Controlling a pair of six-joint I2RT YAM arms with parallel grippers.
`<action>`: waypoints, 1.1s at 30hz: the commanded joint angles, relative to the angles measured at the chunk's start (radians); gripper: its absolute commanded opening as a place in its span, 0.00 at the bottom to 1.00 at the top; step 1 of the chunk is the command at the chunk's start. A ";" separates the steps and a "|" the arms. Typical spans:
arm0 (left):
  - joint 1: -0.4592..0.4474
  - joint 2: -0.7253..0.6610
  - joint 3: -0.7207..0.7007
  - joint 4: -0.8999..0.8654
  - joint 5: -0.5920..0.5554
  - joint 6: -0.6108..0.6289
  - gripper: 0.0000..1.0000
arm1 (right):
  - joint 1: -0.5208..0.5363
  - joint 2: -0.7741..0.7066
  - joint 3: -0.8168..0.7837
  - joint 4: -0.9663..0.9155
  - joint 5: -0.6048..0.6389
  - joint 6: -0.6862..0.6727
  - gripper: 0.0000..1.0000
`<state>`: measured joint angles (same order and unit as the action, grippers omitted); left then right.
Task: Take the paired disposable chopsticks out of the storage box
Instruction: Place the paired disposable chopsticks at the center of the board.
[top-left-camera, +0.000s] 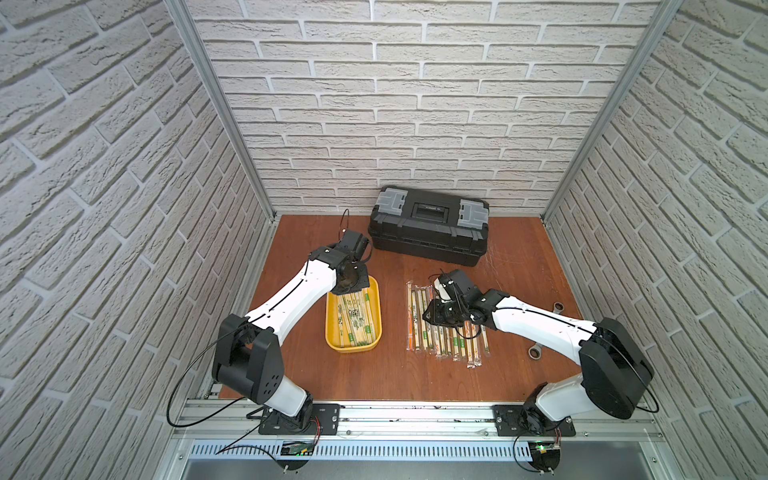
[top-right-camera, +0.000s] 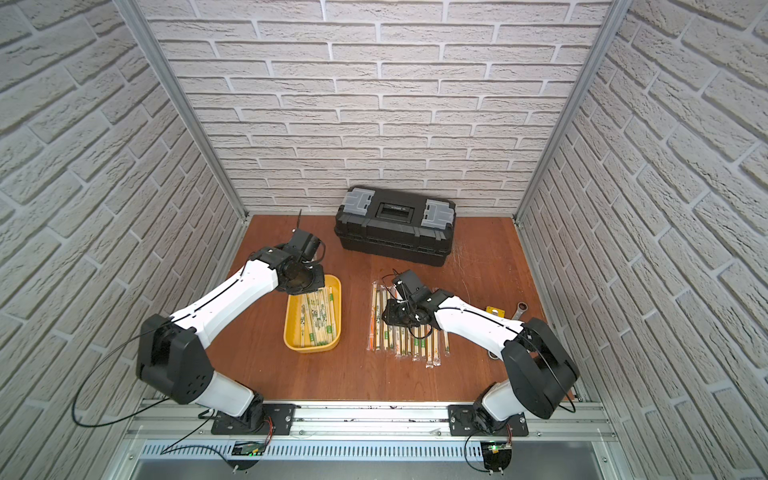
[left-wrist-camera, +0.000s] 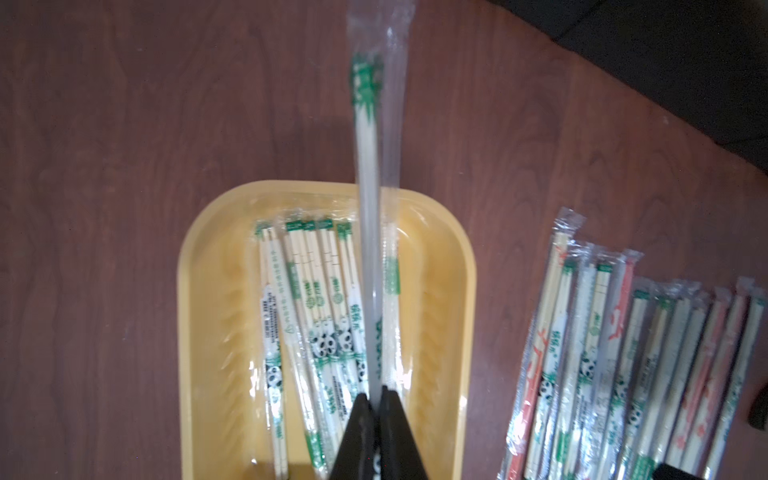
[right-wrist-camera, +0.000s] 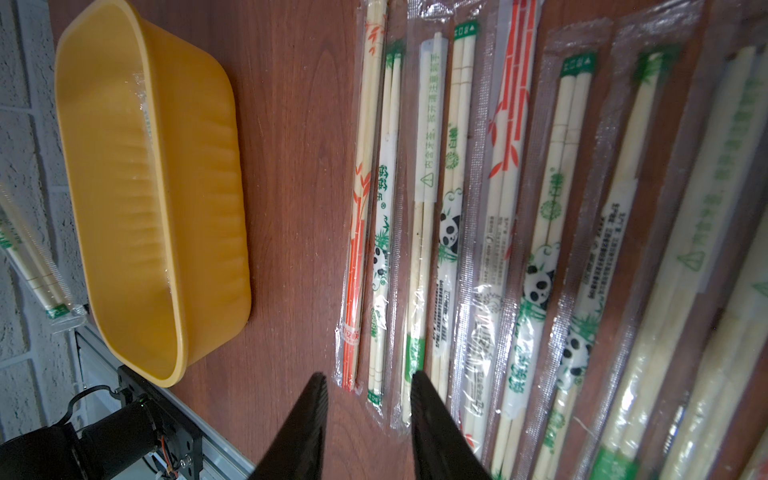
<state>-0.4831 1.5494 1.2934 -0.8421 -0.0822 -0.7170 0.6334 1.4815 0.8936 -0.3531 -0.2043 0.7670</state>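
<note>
The storage box is a shallow yellow tray left of the table's middle. Several paired disposable chopsticks in clear sleeves lie inside it. My left gripper is shut on one green-printed pair, holding it above the tray's far end; this pair also shows in the right wrist view. Another row of sleeved pairs lies on the wood to the tray's right. My right gripper hovers open over that row's left end, holding nothing.
A large black toolbox with grey latches stands at the back against the brick wall. A wrench lies under the right arm, with a small yellow object beside it. Brick-pattern walls close in three sides.
</note>
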 joint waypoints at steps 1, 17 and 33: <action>-0.053 0.067 0.044 0.019 0.015 0.003 0.01 | 0.008 -0.020 -0.008 0.028 -0.003 -0.009 0.36; -0.221 0.385 0.193 0.100 0.082 -0.037 0.01 | 0.006 -0.127 -0.110 -0.001 0.043 -0.006 0.36; -0.288 0.426 0.090 0.207 0.097 -0.150 0.01 | 0.005 -0.150 -0.132 -0.011 0.054 -0.003 0.36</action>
<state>-0.7612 1.9739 1.4071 -0.6643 0.0090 -0.8368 0.6334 1.3563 0.7734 -0.3630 -0.1650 0.7692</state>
